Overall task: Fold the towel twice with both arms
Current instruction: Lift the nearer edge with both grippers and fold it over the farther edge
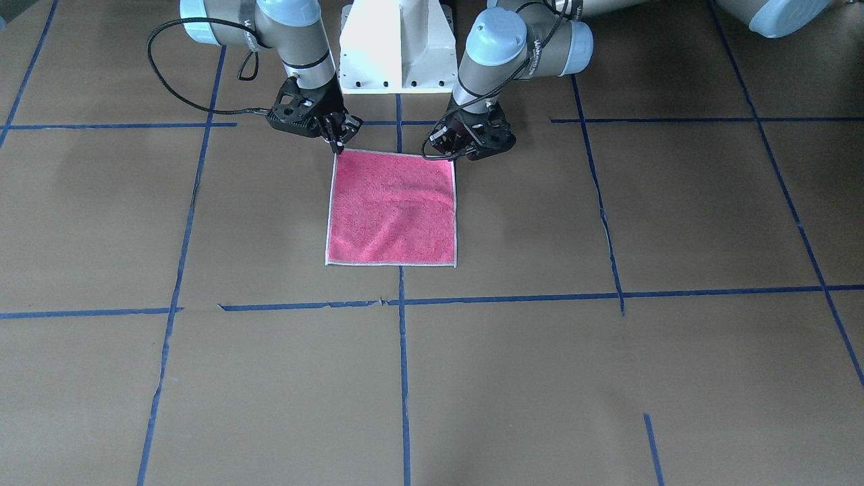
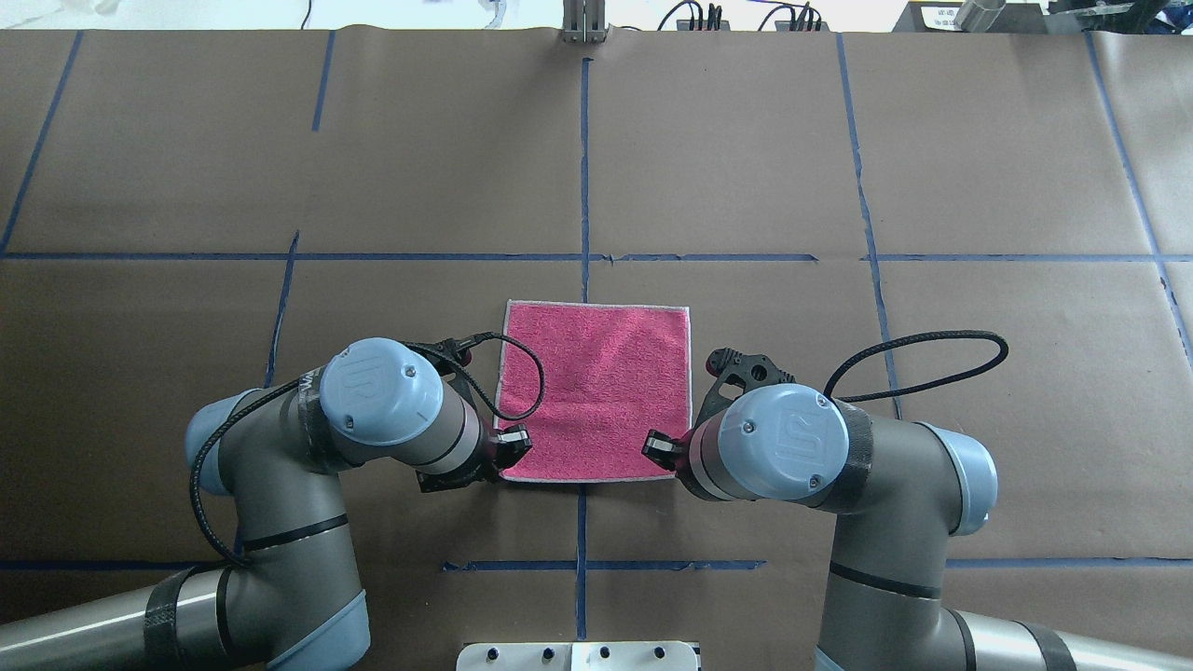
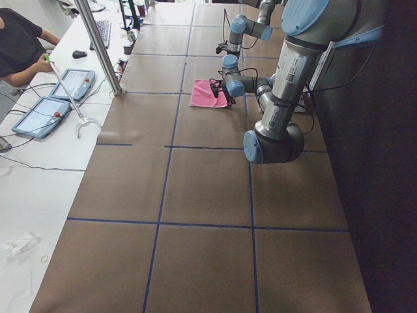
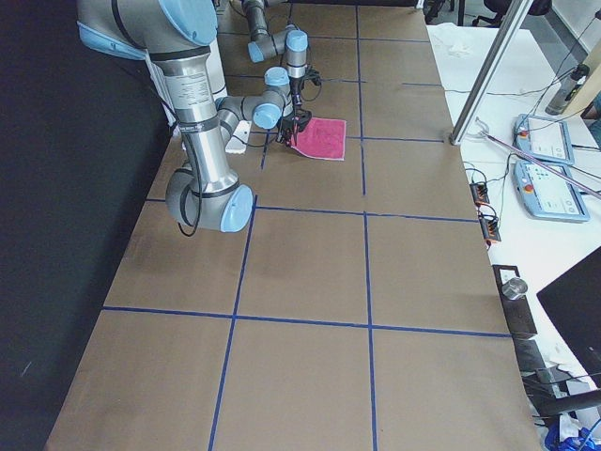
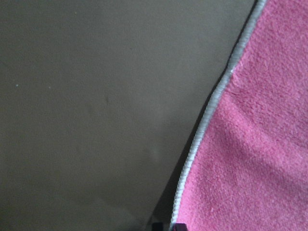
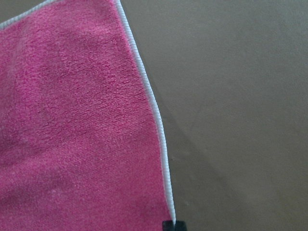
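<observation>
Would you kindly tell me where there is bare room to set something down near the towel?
Free: the table past the towel and to both its sides. Crowded: its robot-side corners, where the left gripper and right gripper sit.

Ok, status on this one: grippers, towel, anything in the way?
Left gripper and right gripper down at the robot-side corners of the towel, grip unconfirmed. Towel flat, pink up, unfolded. Left arm's cable loops over one towel edge.
</observation>
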